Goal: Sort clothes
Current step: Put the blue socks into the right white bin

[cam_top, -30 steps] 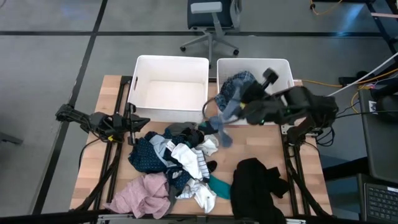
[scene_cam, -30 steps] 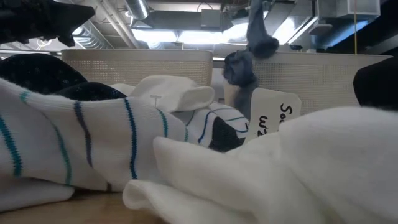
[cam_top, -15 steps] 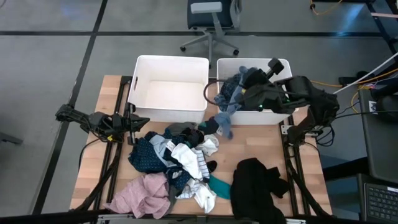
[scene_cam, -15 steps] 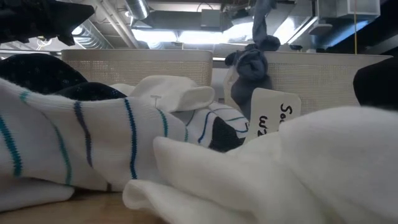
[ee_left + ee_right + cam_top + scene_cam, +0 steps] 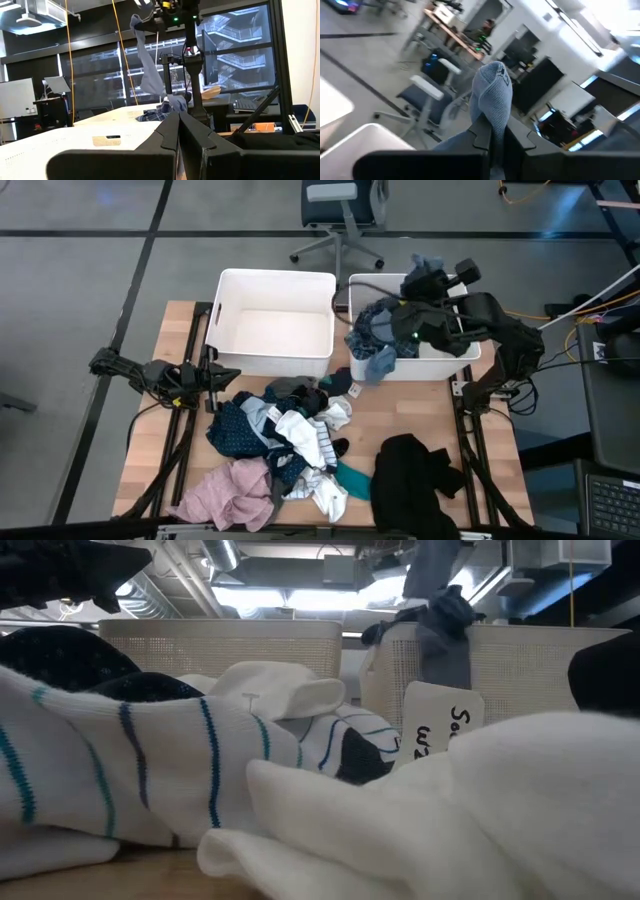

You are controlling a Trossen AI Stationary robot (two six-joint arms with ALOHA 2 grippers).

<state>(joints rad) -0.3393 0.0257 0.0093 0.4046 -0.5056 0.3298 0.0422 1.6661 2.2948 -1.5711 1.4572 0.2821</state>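
Right gripper (image 5: 418, 276) now risen over right tub (image 5: 462, 288), pinching grey-blue sock (image 5: 381, 363), sock dangling limp across tub's front rim. Clothes pile (image 5: 290, 435) lying mid-table: navy, white striped, pink, black. Right tub holding plaid garment (image 5: 376, 320). Left tub (image 5: 272, 320) showing bare floor. Left gripper (image 5: 228, 375) waiting pressed shut at table's left.

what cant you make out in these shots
- Right tub contents: high view, covered by the right gripper and its grey-blue sock.
- Clothes under the pile: buried by upper layers.
- Tub label text: low view, cut off by a white garment.
- Table behind: low view, blocked by the striped sock.
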